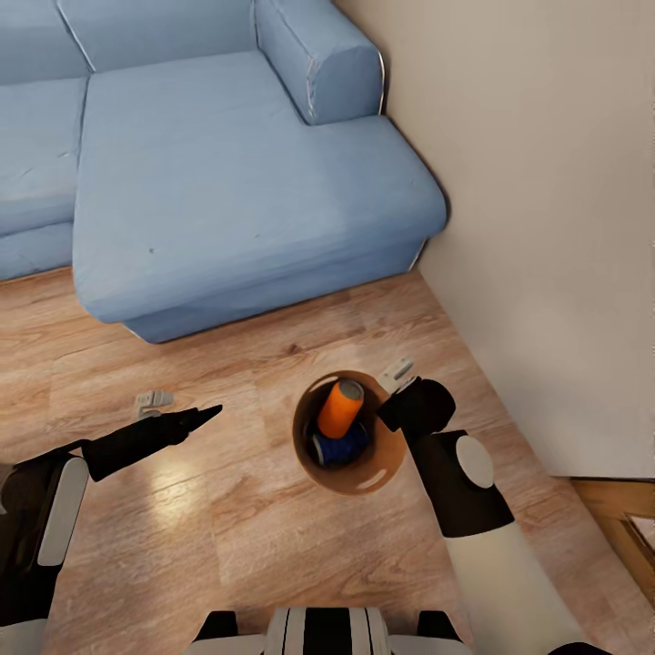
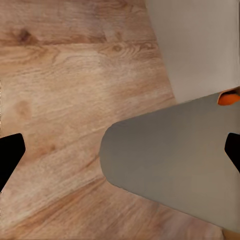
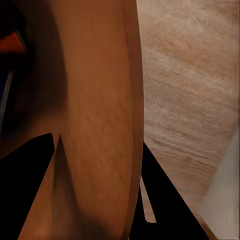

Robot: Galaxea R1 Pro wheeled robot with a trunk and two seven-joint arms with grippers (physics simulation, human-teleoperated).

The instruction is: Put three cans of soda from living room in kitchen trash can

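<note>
Gripping the bin's rim, the right end effector has one finger inside the copper-brown wall and one outside, closed on it; the bin is held above the wood floor just before the blue sofa; inside lie an orange can, tilted, and a dark blue can beneath it; the left end effector hovers beside the bin, apart from it, fingers spread, holding nothing.

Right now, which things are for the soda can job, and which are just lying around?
For the job:
- trash can, its rim between the right gripper's fingers
- orange can inside it
- dark blue can inside it

Just lying around:
- blue sofa
</note>
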